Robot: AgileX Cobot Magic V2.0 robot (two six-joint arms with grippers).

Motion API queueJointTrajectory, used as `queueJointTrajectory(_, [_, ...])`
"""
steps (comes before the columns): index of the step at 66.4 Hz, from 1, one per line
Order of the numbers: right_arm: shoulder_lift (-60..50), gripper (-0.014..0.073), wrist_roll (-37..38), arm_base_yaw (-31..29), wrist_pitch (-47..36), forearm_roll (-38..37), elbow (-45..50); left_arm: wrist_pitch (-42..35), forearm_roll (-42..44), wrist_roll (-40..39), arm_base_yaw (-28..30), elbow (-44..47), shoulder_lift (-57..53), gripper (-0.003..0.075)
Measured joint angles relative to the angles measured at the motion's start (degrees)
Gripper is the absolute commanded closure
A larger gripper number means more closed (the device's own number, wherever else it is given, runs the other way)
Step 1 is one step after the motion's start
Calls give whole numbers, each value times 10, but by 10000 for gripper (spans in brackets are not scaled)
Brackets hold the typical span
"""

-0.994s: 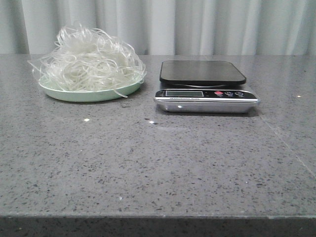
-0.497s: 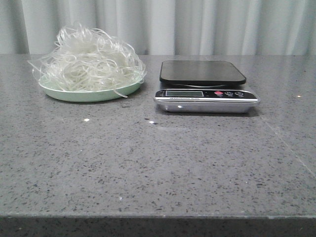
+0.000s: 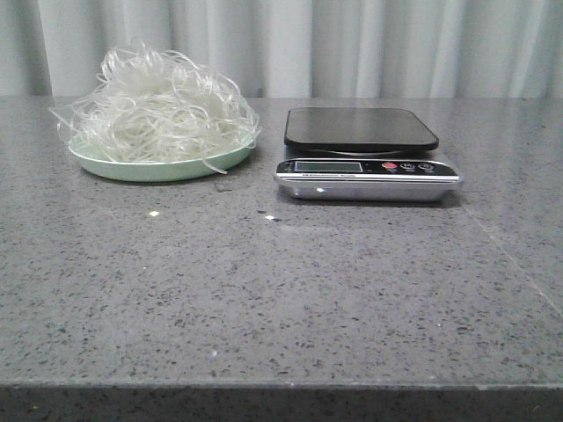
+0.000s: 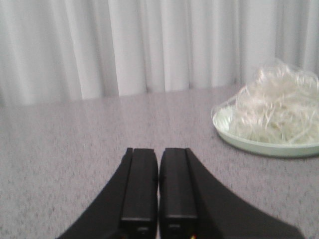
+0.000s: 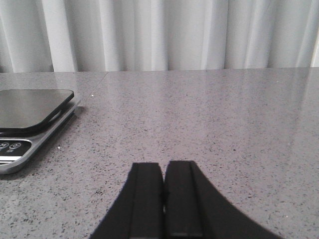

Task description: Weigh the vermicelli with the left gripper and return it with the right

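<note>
The vermicelli is a fluffy whitish tangle piled on a pale green plate at the back left of the table. It also shows in the left wrist view on the plate. The kitchen scale with a black platform stands to the right of the plate; its platform is bare. It shows in the right wrist view. My left gripper is shut and empty, low over the table, well short of the plate. My right gripper is shut and empty beside the scale. Neither arm shows in the front view.
The grey speckled table runs to a front edge at the bottom of the front view. A pale curtain hangs behind the table. A loose noodle strand hangs over the plate's rim.
</note>
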Motion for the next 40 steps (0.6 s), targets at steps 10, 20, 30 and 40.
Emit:
queueJointTrajectory(10, [0,444,0,0,0,0,0,-95,-7,0,0,0,0,583])
queueJointTrajectory(20, [0,444,0,0,-12,0,0,-127,-64,0,0,-41,0,583])
queueJointTrajectory(30, [0,444,0,0,-15,0,0,-69,-25,0,0,-185,52,583])
queueJointTrajectory(40, [0,444,0,0,-15,0,0,-23,11,0,0,-347,152,582])
